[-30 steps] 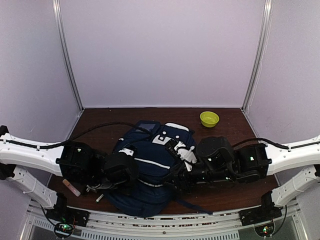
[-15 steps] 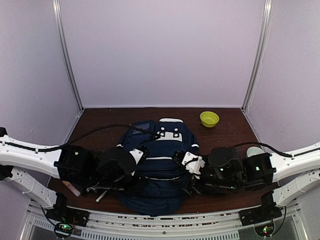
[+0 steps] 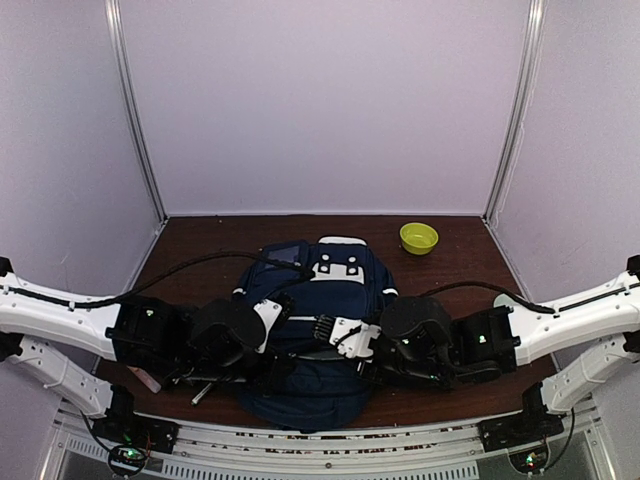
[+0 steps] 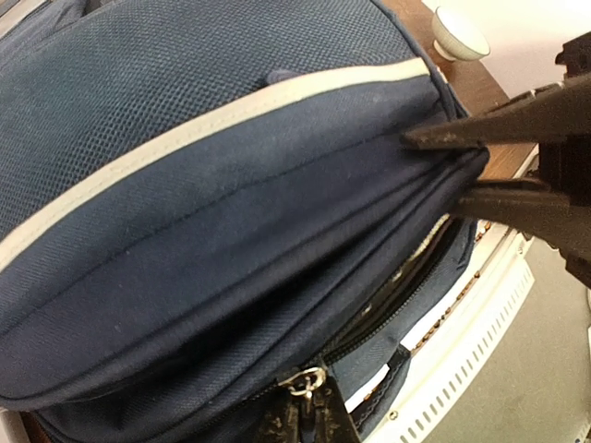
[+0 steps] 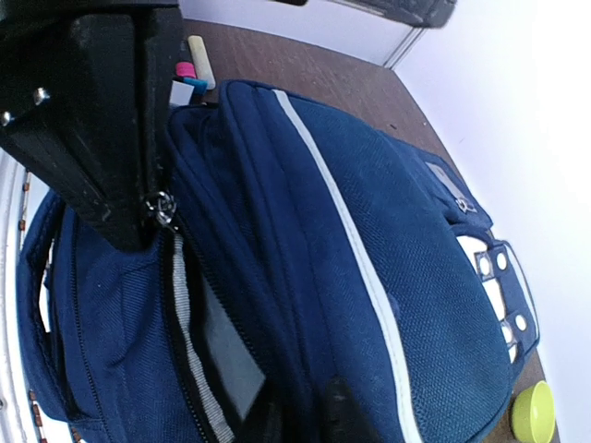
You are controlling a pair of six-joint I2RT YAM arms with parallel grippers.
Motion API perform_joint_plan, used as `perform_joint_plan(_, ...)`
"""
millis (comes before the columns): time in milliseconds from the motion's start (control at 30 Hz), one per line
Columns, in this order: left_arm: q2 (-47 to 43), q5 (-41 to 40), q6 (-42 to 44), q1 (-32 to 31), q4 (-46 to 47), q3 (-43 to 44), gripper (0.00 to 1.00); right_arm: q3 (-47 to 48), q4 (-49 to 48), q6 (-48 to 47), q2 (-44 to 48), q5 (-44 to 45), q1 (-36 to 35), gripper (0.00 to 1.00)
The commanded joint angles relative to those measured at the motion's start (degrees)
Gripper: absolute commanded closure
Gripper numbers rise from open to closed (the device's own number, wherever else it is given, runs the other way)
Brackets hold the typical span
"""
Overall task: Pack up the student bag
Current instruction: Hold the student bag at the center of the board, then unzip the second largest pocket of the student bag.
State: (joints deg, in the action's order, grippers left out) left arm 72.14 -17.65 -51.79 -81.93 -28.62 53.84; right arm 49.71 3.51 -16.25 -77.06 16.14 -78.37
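Observation:
The student bag (image 3: 325, 300) lies flat mid-table, navy with white trim and a white top patch. Its main zipper gapes along the near side, showing grey lining (image 5: 217, 341). My left gripper (image 4: 311, 406) is shut on the metal zipper pull (image 4: 311, 380) at the bag's near edge, and from above it sits at the bag's left flank (image 3: 272, 362). My right gripper (image 5: 309, 417) is closing on a fold of the bag's upper flap; its two dark fingers (image 4: 517, 115) are on either side of that edge. In the top view the right gripper (image 3: 318, 340) lies over the bag's middle.
A yellow-green bowl (image 3: 419, 237) stands at the back right. A white cup (image 4: 459, 35) sits on the table to the right of the bag. Pink and white small items (image 5: 191, 65) lie left of the bag, near the left arm. The table's near rail (image 4: 480, 341) runs just below the bag.
The right arm swung left over the bag, and its jaws, wide open half a second ago, are closing on the flap. The bag straightened a second ago. The left gripper kept its hold.

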Motion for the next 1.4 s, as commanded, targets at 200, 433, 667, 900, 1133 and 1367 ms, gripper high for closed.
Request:
perform_joint_plan(200,-6.8,-4.9,-6.0,3.2,0.6,-14.4,1.00,-0.6,3.0,1.2,3.9,1.5,2.1,1.00)
perform_joint_plan(433,-10.7,-3.2,-2.7,7.9,1.4,-20.3,1.00,-3.5,11.3,7.6,10.1,0.7,2.3,1.00)
perform_joint_plan(667,-10.9,0.2,4.5,12.4,5.8,-21.4,1.00,-4.9,16.4,16.6,18.1,-0.5,2.0,1.00)
perform_joint_plan(900,-6.6,5.1,14.5,16.7,9.6,-18.3,1.00,-5.0,17.1,25.8,18.9,1.3,-0.5,1.00)
perform_joint_plan(1133,-6.3,8.1,20.0,19.1,4.1,-13.7,1.00,-3.1,13.3,27.6,17.7,5.1,-0.3,1.00)
perform_joint_plan(1367,-18.8,10.2,18.5,19.1,-1.5,-13.6,1.00,4.1,16.7,24.2,11.0,8.2,0.0,1.00)
